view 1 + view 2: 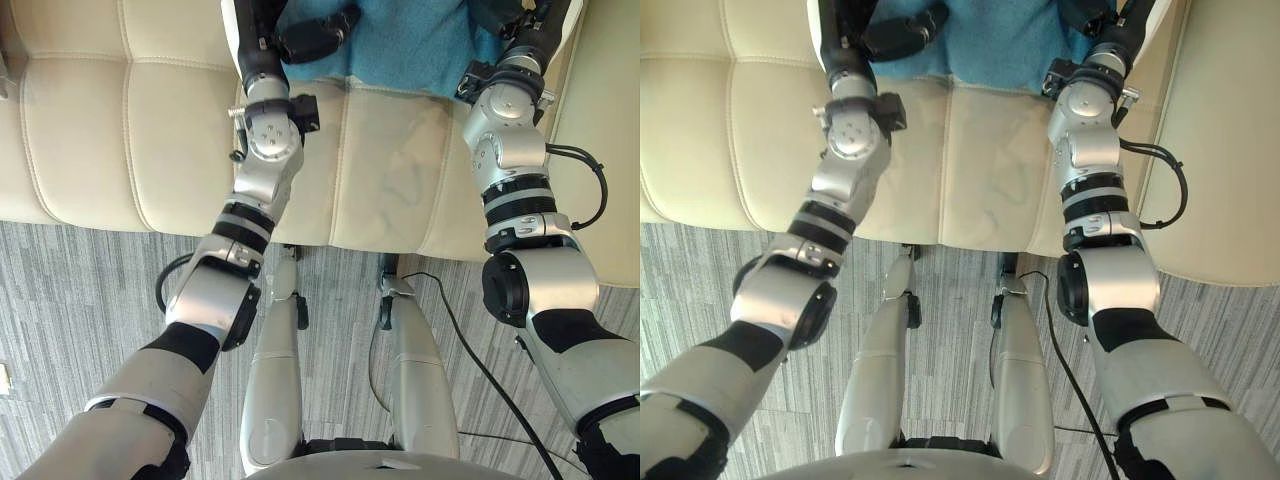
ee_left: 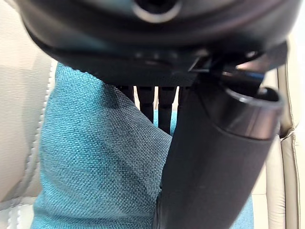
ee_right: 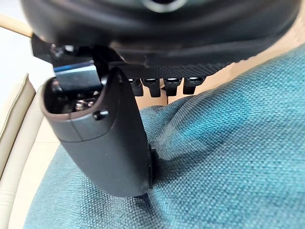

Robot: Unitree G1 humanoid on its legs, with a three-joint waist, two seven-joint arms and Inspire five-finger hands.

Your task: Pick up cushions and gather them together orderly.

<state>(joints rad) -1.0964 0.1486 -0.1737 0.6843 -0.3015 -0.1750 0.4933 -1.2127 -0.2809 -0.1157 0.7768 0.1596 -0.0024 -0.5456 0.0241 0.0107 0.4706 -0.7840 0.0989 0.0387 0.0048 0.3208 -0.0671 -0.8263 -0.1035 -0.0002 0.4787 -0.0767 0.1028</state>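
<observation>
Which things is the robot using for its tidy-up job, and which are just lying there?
For the job:
- teal cushion
- left hand, pinching the cushion
- right hand, pinching it too

Just there:
- cream sofa, under the cushion
- grey carpet

the cushion (image 1: 410,50) was teal-blue, a coarse weave flecked with slightly darker and lighter threads. the sofa (image 1: 90,130) was cream, its panels marked off by stitched seams in the same pale tone. the carpet (image 1: 80,290) was grey, streaked with fine lighter and darker lines. the left hand (image 2: 214,157) and right hand (image 3: 105,143) were black.
</observation>
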